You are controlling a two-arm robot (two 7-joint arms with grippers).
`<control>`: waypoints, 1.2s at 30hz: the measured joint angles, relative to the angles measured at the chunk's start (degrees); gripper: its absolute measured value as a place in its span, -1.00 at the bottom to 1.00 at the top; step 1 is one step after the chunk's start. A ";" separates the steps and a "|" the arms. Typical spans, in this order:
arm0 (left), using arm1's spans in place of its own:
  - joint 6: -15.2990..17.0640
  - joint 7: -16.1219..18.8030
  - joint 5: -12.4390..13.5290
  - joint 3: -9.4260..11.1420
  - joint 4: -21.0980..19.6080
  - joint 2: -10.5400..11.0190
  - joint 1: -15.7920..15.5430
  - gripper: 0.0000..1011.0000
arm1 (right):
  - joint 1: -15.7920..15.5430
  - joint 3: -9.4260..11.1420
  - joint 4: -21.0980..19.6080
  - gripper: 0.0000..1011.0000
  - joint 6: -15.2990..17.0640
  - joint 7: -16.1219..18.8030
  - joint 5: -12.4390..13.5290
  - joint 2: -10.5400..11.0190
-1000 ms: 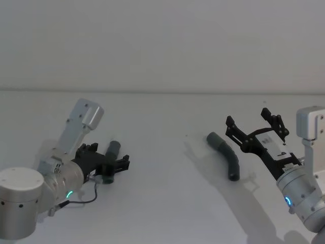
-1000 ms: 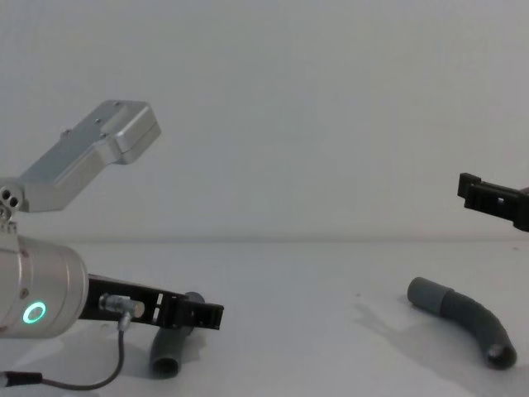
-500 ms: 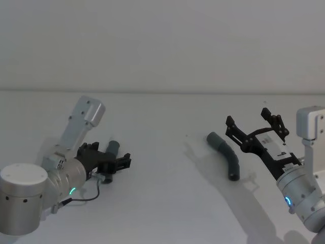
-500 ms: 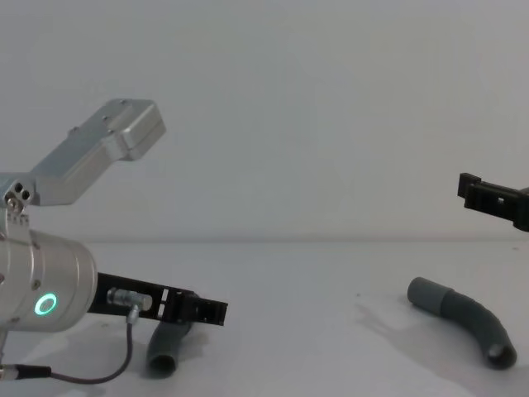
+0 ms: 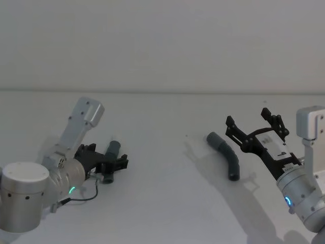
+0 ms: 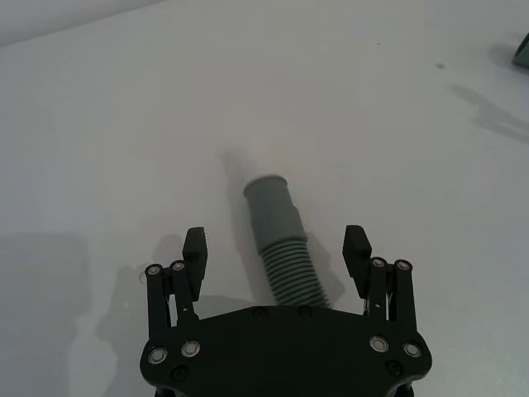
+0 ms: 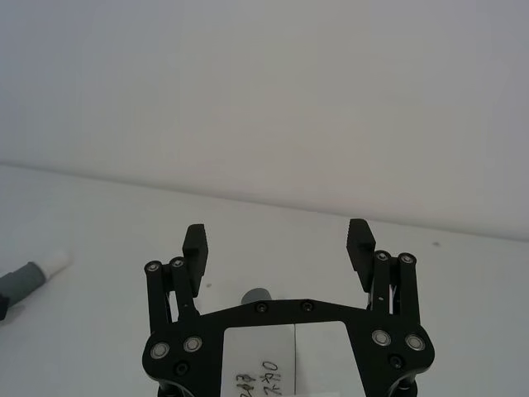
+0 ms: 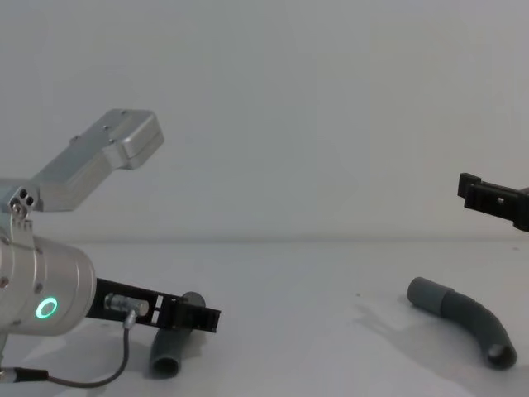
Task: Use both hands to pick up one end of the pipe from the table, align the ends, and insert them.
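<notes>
- White matte counter (image 5: 162,203) carries both pipe halves, well apart: one on the robot's left, one on its right.
- Left black jawed gripper (image 6: 275,246) is low at the counter, spread wide and holding nothing. Its fingers straddle the left piece without touching it.
- Right black jawed gripper (image 7: 277,238) hangs above the counter near the right piece, also wide open and empty.
- Right dark grey bent pipe piece (image 5: 227,152) lies flat on the counter, untouched.
- Left dark grey ribbed pipe piece (image 5: 112,150) lies between the left fingers, its smooth cuff poking out past the tips.
- Step in hand looks like the left grasp. Best to centre the pipe between the pads before closing.
- The ribbed middle probably flexes, so grip close to the cuff and leave the cuff end free for mating.
- The right gripper will likely need to drop and square up over its own piece.
</notes>
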 joint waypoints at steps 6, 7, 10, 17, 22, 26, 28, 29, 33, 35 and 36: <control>0.04 -0.34 0.33 0.07 0.99 -0.20 -0.61 0.98 | 0.00 0.00 0.00 0.98 0.00 0.00 0.00 0.00; 0.04 -0.38 0.36 0.10 1.12 -0.23 -0.70 0.98 | 0.00 0.00 0.00 0.98 0.00 0.00 0.00 0.00; 0.02 -0.68 0.52 0.22 1.72 -0.40 -1.05 0.98 | 0.00 0.00 0.00 0.98 0.00 0.00 0.00 0.00; 0.04 -1.25 0.86 0.51 3.11 -0.83 -1.83 0.98 | 0.00 0.00 0.00 0.98 0.00 0.00 0.00 0.00; 0.32 -1.44 1.04 0.59 3.67 -1.05 -2.17 0.98 | 0.00 0.00 0.00 0.98 0.00 0.00 0.00 0.00; 0.51 -1.58 1.15 0.64 4.03 -1.17 -2.38 0.89 | 0.00 0.00 0.00 0.98 0.00 0.00 0.00 0.00; 0.60 -1.64 1.18 0.66 4.18 -1.24 -2.49 0.80 | 0.00 0.00 0.00 0.98 0.00 0.00 0.00 0.00; 0.62 -1.66 1.19 0.66 4.21 -1.26 -2.50 0.76 | 0.00 0.00 0.00 0.98 0.00 0.00 0.00 0.00; 0.68 -1.78 1.23 0.70 4.40 -1.35 -2.64 0.58 | 0.00 0.00 0.00 0.98 0.00 0.00 0.00 0.00; 0.70 -1.82 1.24 0.72 4.49 -1.38 -2.69 0.44 | 0.00 0.00 0.00 0.98 0.00 0.00 0.00 0.00; 0.71 -1.84 1.25 0.72 4.51 -1.39 -2.71 0.36 | 0.00 0.00 0.00 0.98 0.00 0.00 0.00 0.00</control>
